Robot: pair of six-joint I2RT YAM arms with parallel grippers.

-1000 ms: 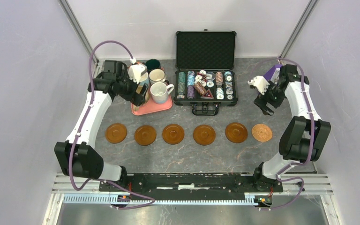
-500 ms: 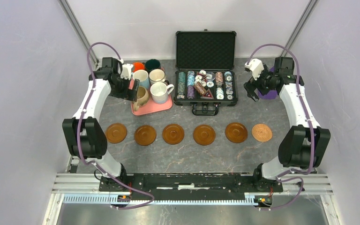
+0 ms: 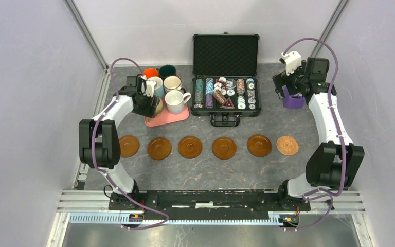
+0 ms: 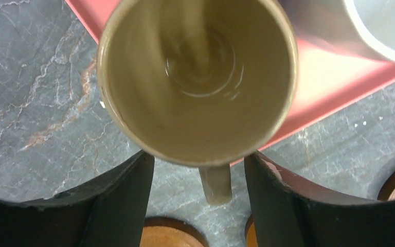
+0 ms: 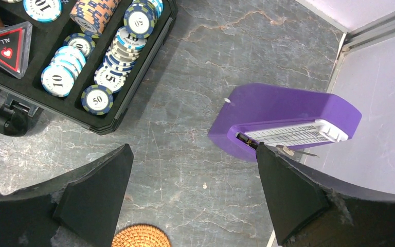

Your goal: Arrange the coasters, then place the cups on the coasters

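The grey stone worktop (image 3: 205, 172) carries everything. The left arm (image 3: 114, 110) bends in toward the tray at the back left. The right arm (image 3: 323, 110) stretches to the far right corner. An open black case (image 3: 225, 54) stands at the back centre, with poker chips (image 5: 115, 49) stacked in its lower half.

Just left of the case lies the pink tray (image 3: 171, 118), with the cups gathered on it:
- Back: the orange cup (image 3: 150, 73) and the dark green cup (image 3: 167, 69).
- Middle: the light blue cup (image 3: 157, 85) and the dark-rimmed white cup (image 3: 173, 83).
- Front: the white cup (image 3: 175, 101) and the tan cup (image 4: 195, 77), which is over the near left corner.

Nearer the arms, the six coasters form one row across the worktop, each apart from the next. There are five brown coasters (image 3: 190, 146), and the woven coaster (image 3: 287, 145) is at the right end.

A purple holder (image 5: 283, 116) stands near the right wall.

The left fingers (image 4: 118, 206) stand apart on either side of the tan cup's handle, with a gap on each side. Whether their tips touch the cup's wall is hard to say. The right fingers (image 5: 87, 195) are spread wide over bare worktop, just beside the purple holder, and grip nothing.
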